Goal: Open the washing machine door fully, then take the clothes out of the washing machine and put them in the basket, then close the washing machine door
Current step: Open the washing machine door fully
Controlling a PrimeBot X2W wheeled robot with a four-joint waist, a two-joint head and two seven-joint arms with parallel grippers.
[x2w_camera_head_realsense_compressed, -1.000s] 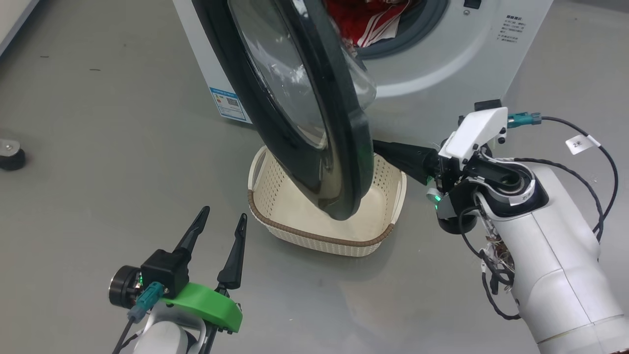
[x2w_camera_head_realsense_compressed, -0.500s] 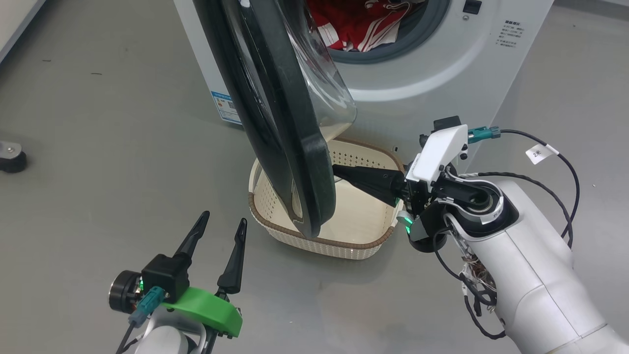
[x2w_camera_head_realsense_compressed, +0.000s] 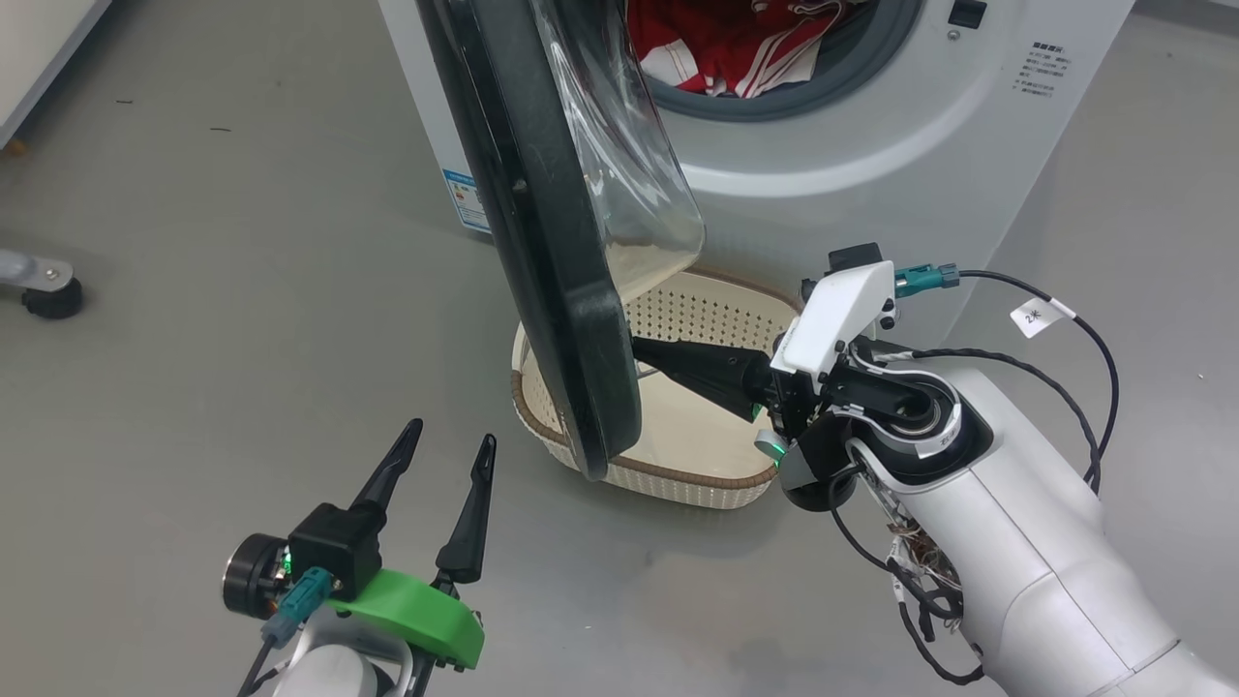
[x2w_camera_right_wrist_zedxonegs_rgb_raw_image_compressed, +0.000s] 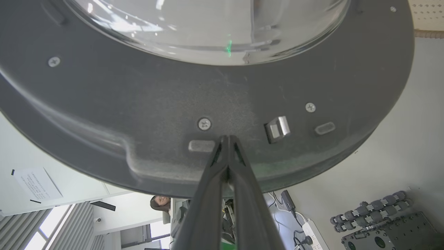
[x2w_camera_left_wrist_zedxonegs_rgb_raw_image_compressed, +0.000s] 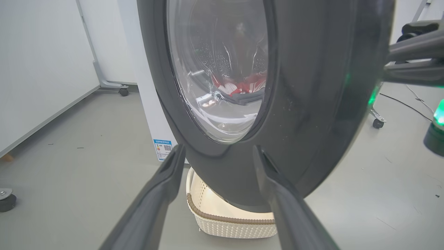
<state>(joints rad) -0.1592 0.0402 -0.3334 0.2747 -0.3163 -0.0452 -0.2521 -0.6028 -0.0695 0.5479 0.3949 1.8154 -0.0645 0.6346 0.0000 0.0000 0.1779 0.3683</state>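
The white washing machine (x2w_camera_head_realsense_compressed: 871,184) has its round, glossy black-rimmed door (x2w_camera_head_realsense_compressed: 542,242) ajar over the perforated cream basket (x2w_camera_head_realsense_compressed: 678,479); red striped clothes (x2w_camera_head_realsense_compressed: 736,44) lie inside. The right gripper (x2w_camera_head_realsense_compressed: 647,354) touches the door's matte inner rim, fingers pressed together; the left gripper (x2w_camera_head_realsense_compressed: 452,433) hangs spread and empty over bare floor (x2w_camera_head_realsense_compressed: 242,290).

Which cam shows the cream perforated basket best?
Head view: cream perforated plastic basket, brown rim, mostly visible behind the black-rimmed round door. Left wrist shows one corner under the door; right wrist, a sliver.
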